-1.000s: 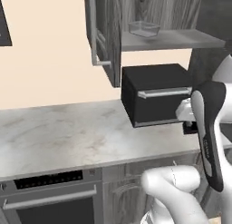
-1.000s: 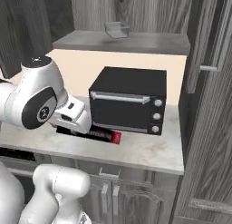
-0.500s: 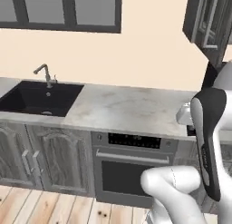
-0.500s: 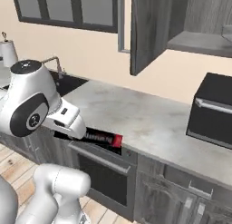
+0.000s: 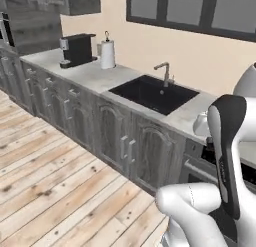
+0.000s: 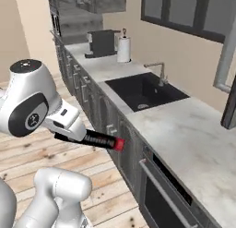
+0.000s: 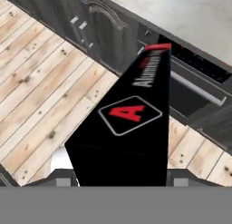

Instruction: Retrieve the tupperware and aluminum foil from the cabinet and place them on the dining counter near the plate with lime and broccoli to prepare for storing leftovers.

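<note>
My base has swung from the oven toward the sink (image 5: 152, 93); fingers grasp the aluminum foil box (image 7: 131, 128). I'm mid-carry; next, reach the dining desk.

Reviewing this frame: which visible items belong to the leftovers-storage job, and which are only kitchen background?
Job items:
- aluminum foil box, black with a red end, held in the gripper

Background:
- coffee machine
- paper towel roll
- sink with faucet
- oven under the counter
</note>
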You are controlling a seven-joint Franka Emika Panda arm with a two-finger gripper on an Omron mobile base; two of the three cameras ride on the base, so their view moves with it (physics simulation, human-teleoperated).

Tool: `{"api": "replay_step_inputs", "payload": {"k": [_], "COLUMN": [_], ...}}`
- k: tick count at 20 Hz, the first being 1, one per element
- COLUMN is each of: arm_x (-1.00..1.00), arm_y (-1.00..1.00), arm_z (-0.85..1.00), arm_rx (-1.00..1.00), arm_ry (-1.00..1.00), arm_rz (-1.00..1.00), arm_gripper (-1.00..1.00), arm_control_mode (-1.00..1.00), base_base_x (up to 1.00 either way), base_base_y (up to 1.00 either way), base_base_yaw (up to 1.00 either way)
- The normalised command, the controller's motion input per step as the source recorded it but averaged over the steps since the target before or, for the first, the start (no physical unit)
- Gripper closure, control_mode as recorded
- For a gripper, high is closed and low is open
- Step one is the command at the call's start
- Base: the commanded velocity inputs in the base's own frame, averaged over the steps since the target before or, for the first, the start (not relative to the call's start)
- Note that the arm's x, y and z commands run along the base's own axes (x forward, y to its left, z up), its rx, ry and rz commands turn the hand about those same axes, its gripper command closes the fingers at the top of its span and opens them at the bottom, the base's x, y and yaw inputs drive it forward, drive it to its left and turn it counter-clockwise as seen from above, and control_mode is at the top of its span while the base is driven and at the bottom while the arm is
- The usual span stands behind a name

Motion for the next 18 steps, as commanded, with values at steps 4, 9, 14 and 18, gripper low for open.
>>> {"api": "replay_step_inputs", "payload": {"k": [4, 9, 14, 18], "arm_x": [0.00, 0.00, 0.00, 0.00], "arm_y": [0.00, 0.00, 0.00, 0.00], "arm_z": [0.00, 0.00, 0.00, 0.00], "arm_rx": [0.00, 0.00, 0.00, 0.00], "arm_ry": [0.00, 0.00, 0.00, 0.00], "arm_rz": [0.00, 0.00, 0.00, 0.00], "arm_gripper": [1.00, 1.00, 1.00, 1.00], "arm_control_mode": [1.00, 1.00, 1.00, 1.00], "base_base_x": [0.00, 0.00, -0.33, -0.87], "base_base_y": [0.21, 0.18, 0.64, 1.00], "base_base_yaw": [0.90, 0.87, 0.81, 0.69]}}
